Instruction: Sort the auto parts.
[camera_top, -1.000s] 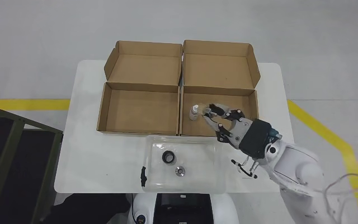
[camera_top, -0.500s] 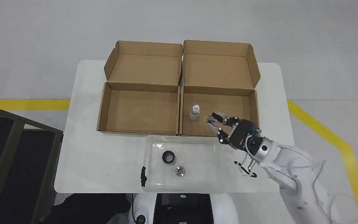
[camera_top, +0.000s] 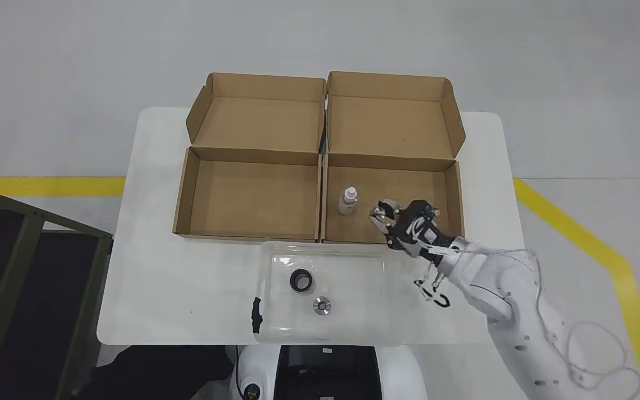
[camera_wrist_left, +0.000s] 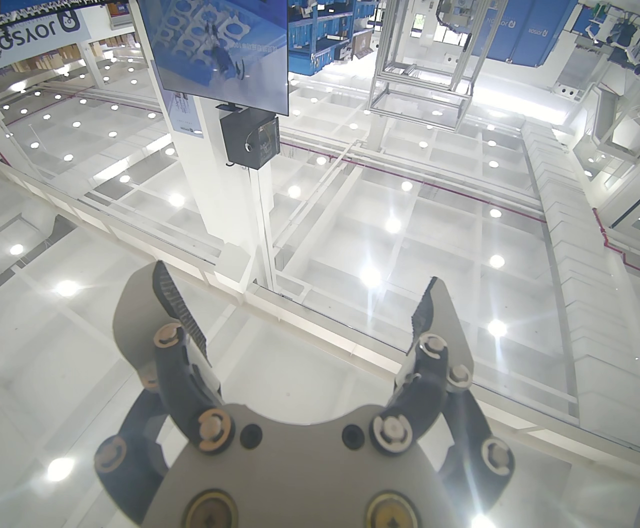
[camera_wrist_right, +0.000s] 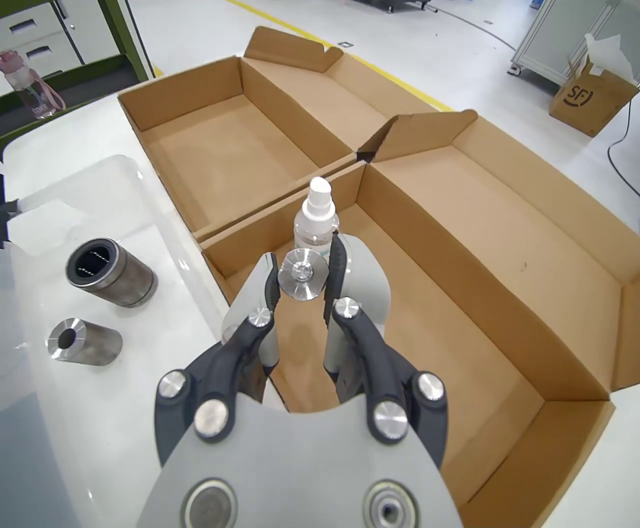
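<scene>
My right gripper is shut on a small round metal disc part, held low over the near left part of the right cardboard box. In the top view the right gripper is above that right box. A small white spray bottle stands upright in the box just beyond the fingers. Two metal cylinders lie in the clear tray: a larger one with a black bore and a smaller one. My left gripper is open, pointing up at the ceiling.
The left cardboard box stands beside the right one, both with lids folded back. The clear tray lies at the table's front edge. A bare strip of white table runs along the left side.
The right arm has come down toward the right box with the disc part still in its grip, drawing slightly back toward the box's front wall.
</scene>
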